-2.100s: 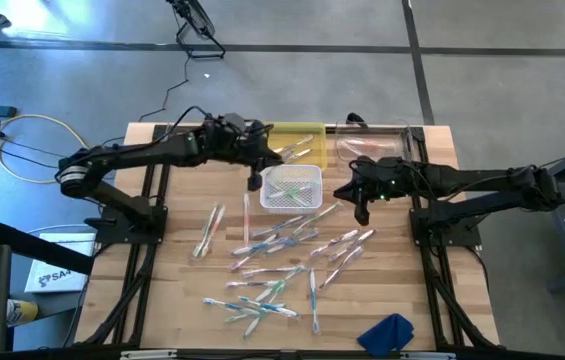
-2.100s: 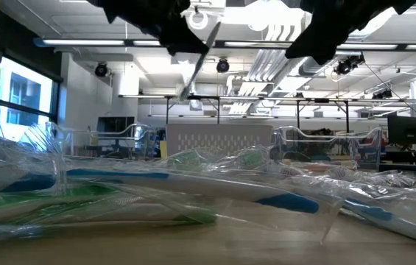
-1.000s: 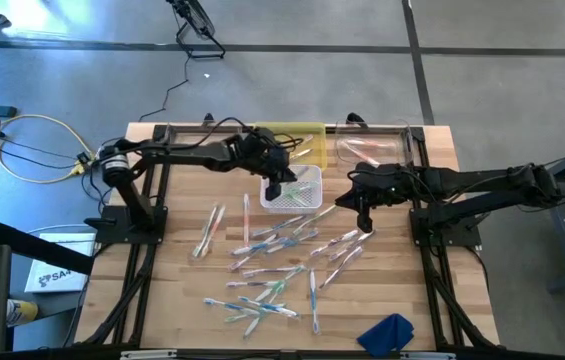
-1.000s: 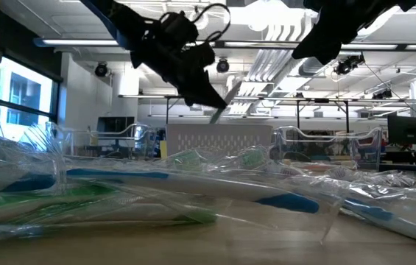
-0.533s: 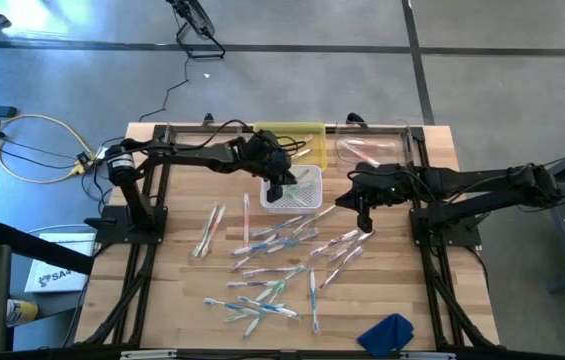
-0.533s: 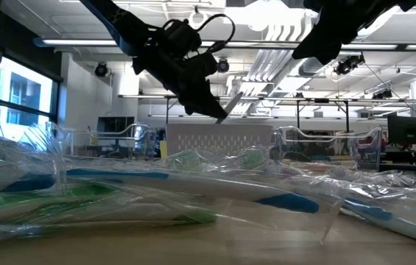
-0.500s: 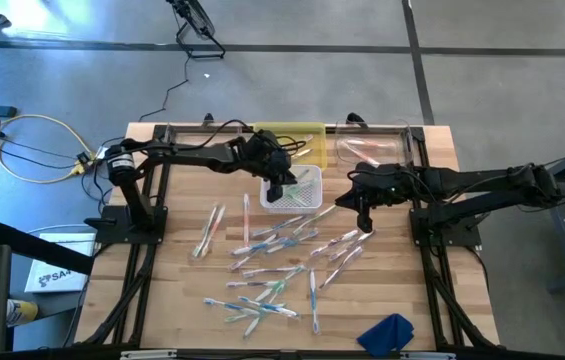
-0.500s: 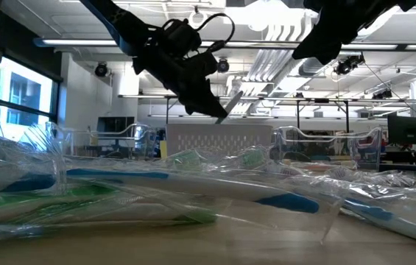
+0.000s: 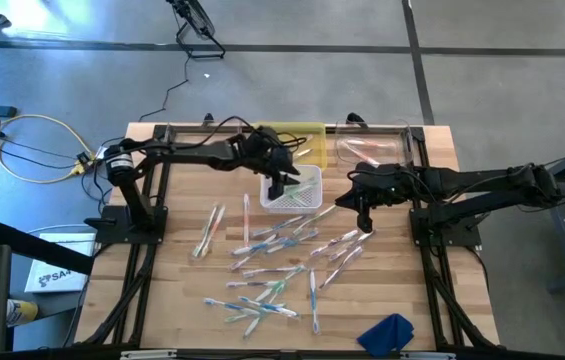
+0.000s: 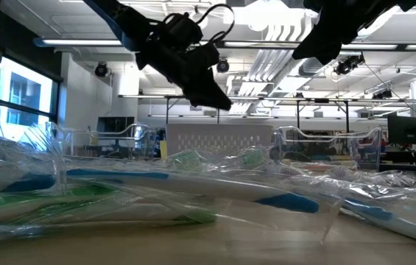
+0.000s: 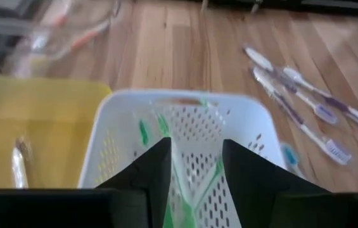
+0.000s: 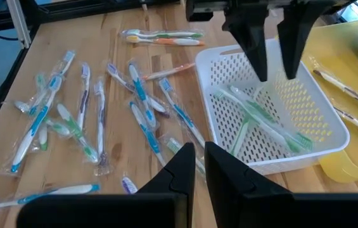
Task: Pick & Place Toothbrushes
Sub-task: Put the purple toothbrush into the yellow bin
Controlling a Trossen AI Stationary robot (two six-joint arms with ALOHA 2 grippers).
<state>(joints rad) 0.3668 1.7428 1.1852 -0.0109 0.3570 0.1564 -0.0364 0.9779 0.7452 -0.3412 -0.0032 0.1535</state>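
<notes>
Several wrapped toothbrushes (image 9: pixel 282 255) lie scattered on the wooden table, also seen in the right wrist view (image 12: pixel 90 107). A white perforated basket (image 9: pixel 302 192) stands at the far middle, with green toothbrushes (image 12: pixel 261 117) lying on its floor. My left gripper (image 12: pixel 275 71) hangs open just above the basket, nothing between its fingers (image 11: pixel 159 171). To the basket's right, my right gripper (image 9: pixel 364 215) hovers shut and bare above the table.
A yellow tray (image 9: pixel 297 135) holding wrapped brushes sits behind the basket, with a clear bin (image 9: pixel 372 145) to its right. A blue cloth (image 9: pixel 387 332) lies at the near right edge. Bare wood shows at the table's near left.
My left gripper has opened above the white basket and let go of the toothbrush it carried. The brush no longer shows at its fingers in the low view.
</notes>
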